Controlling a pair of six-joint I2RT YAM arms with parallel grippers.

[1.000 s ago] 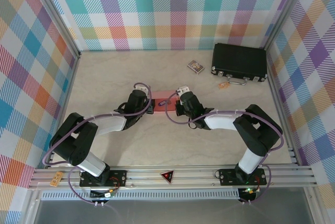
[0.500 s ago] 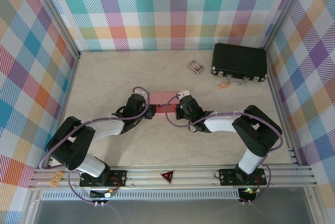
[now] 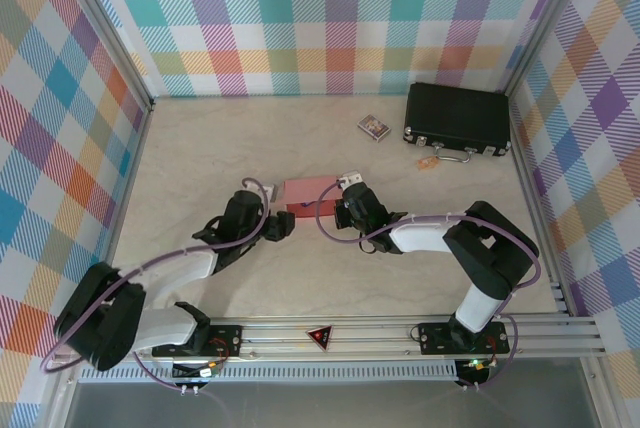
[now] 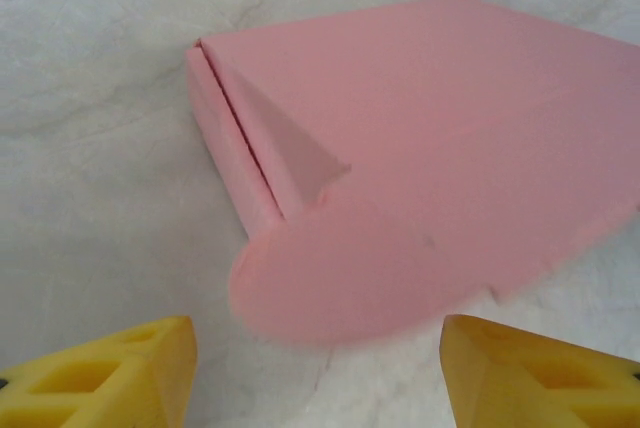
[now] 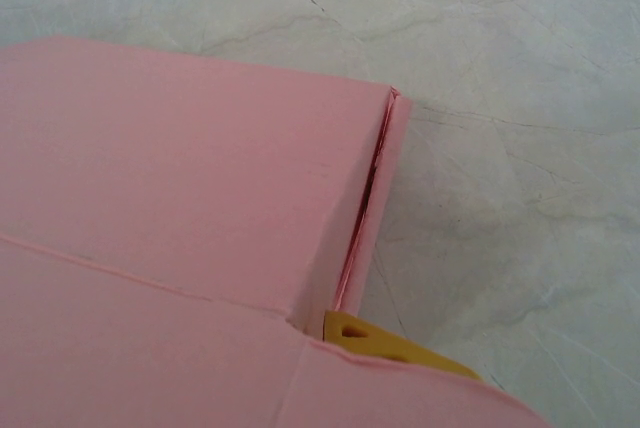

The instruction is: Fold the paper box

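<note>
Paper box sat half-closed: L gripper jaws apart, R gripper's almost shut; tuck likely next.

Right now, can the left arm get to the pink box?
Probably yes. The left tool is open and the paper box lies just ahead of it on the table, rounded flap nearest, with nothing in between.
</note>
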